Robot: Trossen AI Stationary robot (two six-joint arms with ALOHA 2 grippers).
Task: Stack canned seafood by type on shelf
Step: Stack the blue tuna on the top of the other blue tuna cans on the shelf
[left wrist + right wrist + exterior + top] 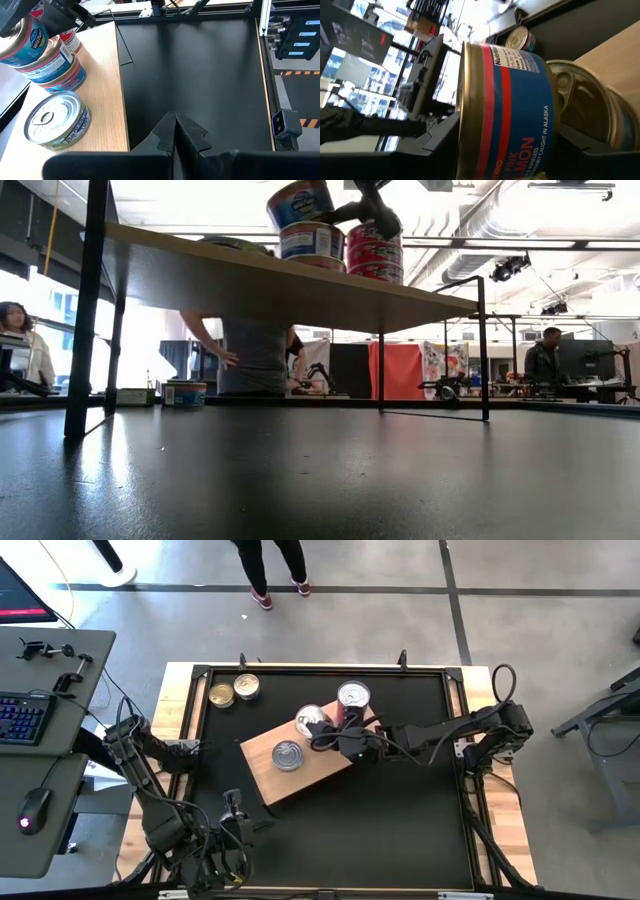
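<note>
Right claw grips a tilted salmon tin over the shelf stack.

The right arm is stretched from the table's right edge toward the centre, wrist turned sideways, w/ the right gripper over the shelf; its jaws are set apart on either side of a tilted salmon tin. The left arm is folded at the near-left corner, left gripper w/ fingers pressed together, nothing held.
</note>
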